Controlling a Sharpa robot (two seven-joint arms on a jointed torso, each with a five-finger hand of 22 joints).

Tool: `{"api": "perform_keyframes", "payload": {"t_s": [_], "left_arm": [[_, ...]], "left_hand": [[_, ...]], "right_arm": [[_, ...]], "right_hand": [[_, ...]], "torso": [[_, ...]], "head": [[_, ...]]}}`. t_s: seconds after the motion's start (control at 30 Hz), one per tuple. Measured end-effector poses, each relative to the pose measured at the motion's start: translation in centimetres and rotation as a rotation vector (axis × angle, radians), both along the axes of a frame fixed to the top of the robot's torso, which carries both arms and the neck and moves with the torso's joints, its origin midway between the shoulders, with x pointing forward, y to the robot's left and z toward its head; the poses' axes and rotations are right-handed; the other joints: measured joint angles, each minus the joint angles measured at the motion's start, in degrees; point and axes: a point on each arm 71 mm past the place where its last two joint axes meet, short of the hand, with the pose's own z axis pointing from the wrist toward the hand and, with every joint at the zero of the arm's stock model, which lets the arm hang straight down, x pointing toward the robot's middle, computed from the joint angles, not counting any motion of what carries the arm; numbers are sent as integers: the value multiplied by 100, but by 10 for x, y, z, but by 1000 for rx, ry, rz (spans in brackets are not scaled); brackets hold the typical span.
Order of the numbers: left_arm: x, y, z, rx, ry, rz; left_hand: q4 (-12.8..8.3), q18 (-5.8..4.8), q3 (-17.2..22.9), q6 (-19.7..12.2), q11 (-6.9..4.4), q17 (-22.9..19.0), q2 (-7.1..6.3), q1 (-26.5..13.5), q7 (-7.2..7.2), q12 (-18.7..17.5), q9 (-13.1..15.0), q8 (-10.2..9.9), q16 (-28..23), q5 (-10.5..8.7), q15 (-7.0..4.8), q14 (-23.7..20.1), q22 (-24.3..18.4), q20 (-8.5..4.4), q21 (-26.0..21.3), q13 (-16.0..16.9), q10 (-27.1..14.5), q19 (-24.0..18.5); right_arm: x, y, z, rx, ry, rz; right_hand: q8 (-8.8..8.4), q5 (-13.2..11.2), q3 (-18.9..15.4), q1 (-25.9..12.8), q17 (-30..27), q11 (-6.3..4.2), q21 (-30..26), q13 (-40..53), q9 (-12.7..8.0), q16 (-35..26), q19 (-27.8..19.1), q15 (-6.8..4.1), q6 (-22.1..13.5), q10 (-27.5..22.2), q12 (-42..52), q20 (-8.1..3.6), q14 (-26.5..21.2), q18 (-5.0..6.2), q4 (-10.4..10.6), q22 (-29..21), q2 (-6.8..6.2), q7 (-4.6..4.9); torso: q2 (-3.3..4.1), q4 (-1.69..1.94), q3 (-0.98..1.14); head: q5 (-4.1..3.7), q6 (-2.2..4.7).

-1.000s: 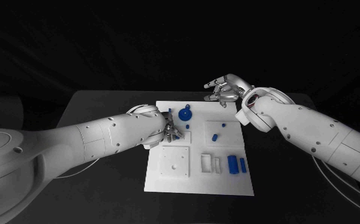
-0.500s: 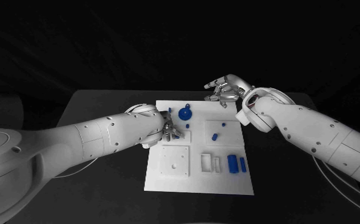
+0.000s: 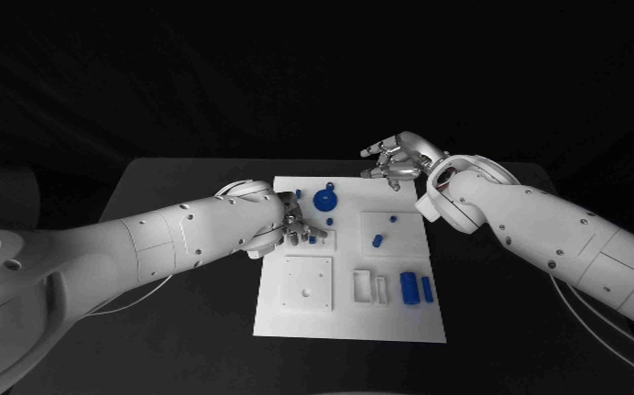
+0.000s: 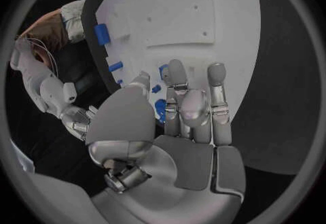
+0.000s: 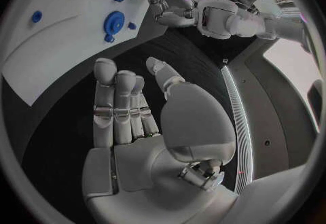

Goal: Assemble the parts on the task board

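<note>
Hovering past the task board's (image 3: pixel 346 312) far edge, right robot hand (image 3: pixel 397 162) spread; left robot hand's (image 3: pixel 299 226) grip unclear.

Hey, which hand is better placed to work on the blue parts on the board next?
Left. The left hand hangs over the task board beside the small blue parts; the right hand hovers open beyond its far edge.

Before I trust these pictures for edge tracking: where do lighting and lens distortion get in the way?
Head view: dark room beyond the table, task board bright and straight-edged. Left wrist view: fisheye bends the board's edges and the left hand covers part of it. Right wrist view: same bending, with the right hand in front.
</note>
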Motion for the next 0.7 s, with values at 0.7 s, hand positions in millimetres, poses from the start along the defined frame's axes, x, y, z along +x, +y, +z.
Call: {"api": "perform_keyframes", "payload": {"t_s": [0.7], "left_arm": [[45, 41, 68, -69, -102, 129]], "left_hand": [[-943, 0, -244, -1075, 125, -575, 735, 413, 327, -456, -2104, -10, -238, 756, 125, -226, -1, -29, -157, 87, 41, -57]], "right_arm": [[1, -8, -2, -7, 4, -17]], "right_hand": [[0, 23, -16, 0, 0, 0, 0, -6, 0, 0, 0, 0, -19, 0, 0, 0, 0, -1, 16, 0, 0, -20]], "torso": [[2, 0, 9]], "head": [[26, 121]]}}
